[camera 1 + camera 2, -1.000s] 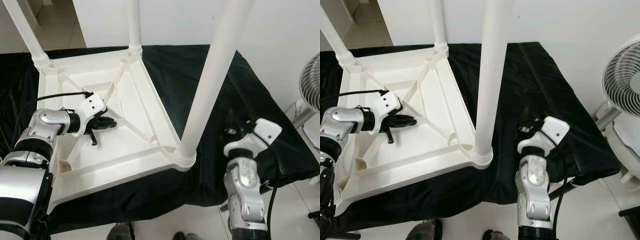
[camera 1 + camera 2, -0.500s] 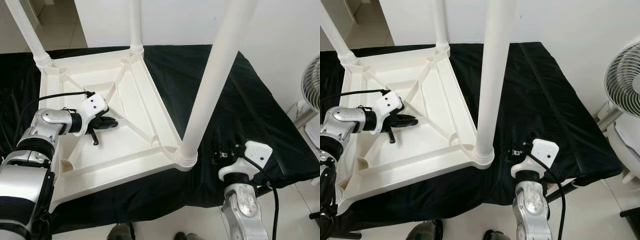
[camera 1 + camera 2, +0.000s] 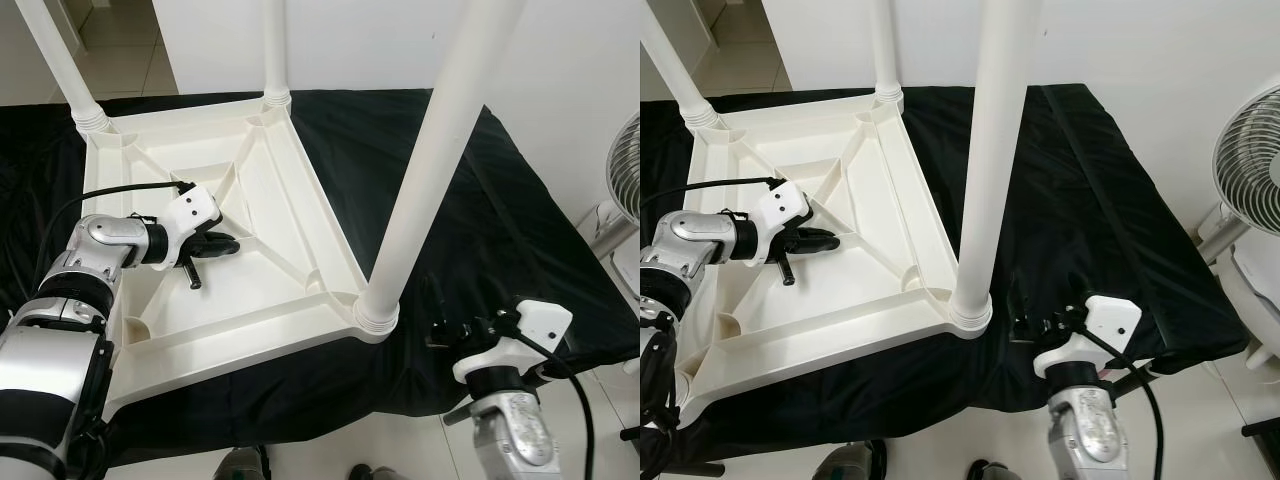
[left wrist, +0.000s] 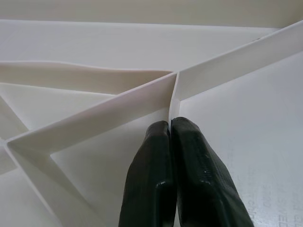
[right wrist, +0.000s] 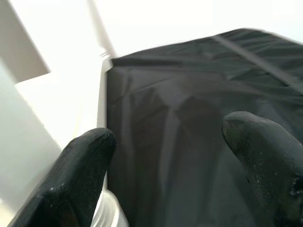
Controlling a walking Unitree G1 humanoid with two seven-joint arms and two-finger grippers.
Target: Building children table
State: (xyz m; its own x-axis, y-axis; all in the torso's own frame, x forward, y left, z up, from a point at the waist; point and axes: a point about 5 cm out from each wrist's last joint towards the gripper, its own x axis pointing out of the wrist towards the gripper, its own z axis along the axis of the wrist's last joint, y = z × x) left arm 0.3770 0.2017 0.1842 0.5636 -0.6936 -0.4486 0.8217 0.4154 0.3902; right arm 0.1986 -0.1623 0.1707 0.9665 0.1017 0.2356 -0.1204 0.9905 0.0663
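Two left gripper (image 4: 169,124) fingertips, closed, seemingly touch table (image 3: 290,200) rib.

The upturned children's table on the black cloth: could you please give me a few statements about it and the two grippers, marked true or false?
1. The white table lies upside down on the black cloth. True.
2. Four legs are fitted. False: three stand in their sockets; the near-left corner socket is empty.
3. The left gripper is shut, its tips at a rib inside the table's underside. True.
4. The right gripper is clamped on the near leg. False: it is open, over the cloth beside that leg.
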